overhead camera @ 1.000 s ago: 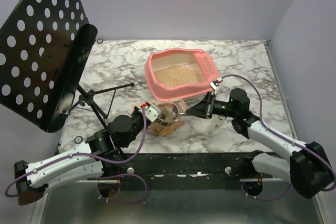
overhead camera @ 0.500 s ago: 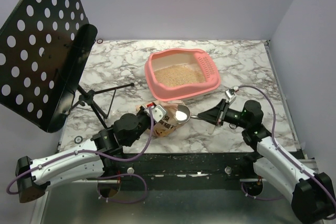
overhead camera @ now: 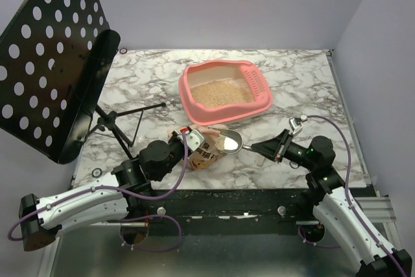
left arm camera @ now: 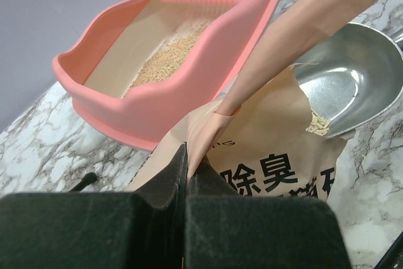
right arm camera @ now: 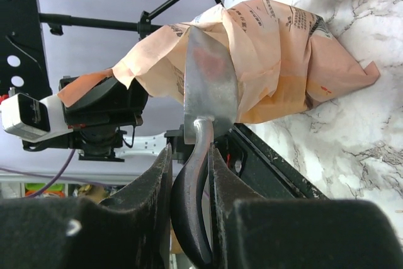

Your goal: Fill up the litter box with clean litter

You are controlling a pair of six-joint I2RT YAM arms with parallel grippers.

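The right tool [right arm camera: 191, 155] is closed narrowly on the black handle of a scoop [right arm camera: 211, 80], the handle being pinched between both fingers. Straight ahead of the fingertips the handle runs into the silver bowl. The bowl is held at the mouth of a crumpled paper bag [right arm camera: 283, 61]; whether it touches the paper or hangs just over it cannot be told. From the left wrist the bowl is seen face up and nearly bare, with a few tan granules lying near its lower edge.

The left tool [left arm camera: 187, 162] is fully closed, and a flap of the bag's upper edge is clamped between its fingers. The flap is drawn up and away from the fingertips, so that the mouth is held open toward the scoop. Dark printed characters are seen on the bag's side, just ahead of this tool. The bag lies on the marble desk [overhead camera: 149, 76], between the two tools.

Just beyond the bag, farther from both tools, the pink litter box [overhead camera: 185, 89] is set flat on the desk. Its floor is partly covered by a layer of tan litter [overhead camera: 220, 93]. Its slotted grille is at the end nearer the right tool's side.

Well off to the outer side of the left tool, a black perforated panel [overhead camera: 52, 50] is carried on a tripod [overhead camera: 123, 121] standing on the desk.
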